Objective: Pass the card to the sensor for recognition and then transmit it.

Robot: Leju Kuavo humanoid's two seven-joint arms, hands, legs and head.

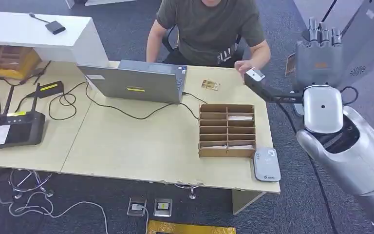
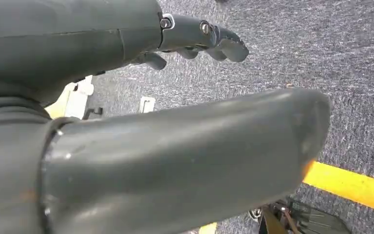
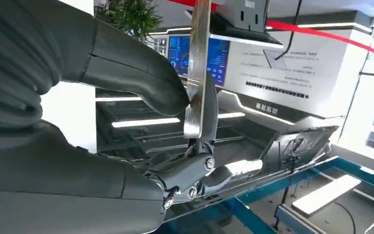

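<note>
laptop (image 1: pixel 139 80) behind divided box (image 1: pixel 227 130) on table (image 1: pixel 126 146) | sensor (image 1: pixel 266 165) right-front of box

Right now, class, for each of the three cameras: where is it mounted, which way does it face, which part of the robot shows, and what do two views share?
Head view: high on the body, facing down at the table, laptop, divided box, card reader and a seated person; raised right hand shows.
Left wrist view: behind the left hand, facing carpet with a yellow line.
Right wrist view: behind the right hand, facing across the room; thumb and fingers pinch the card.
Shared: head and right wrist views show the right hand with the card.
</note>
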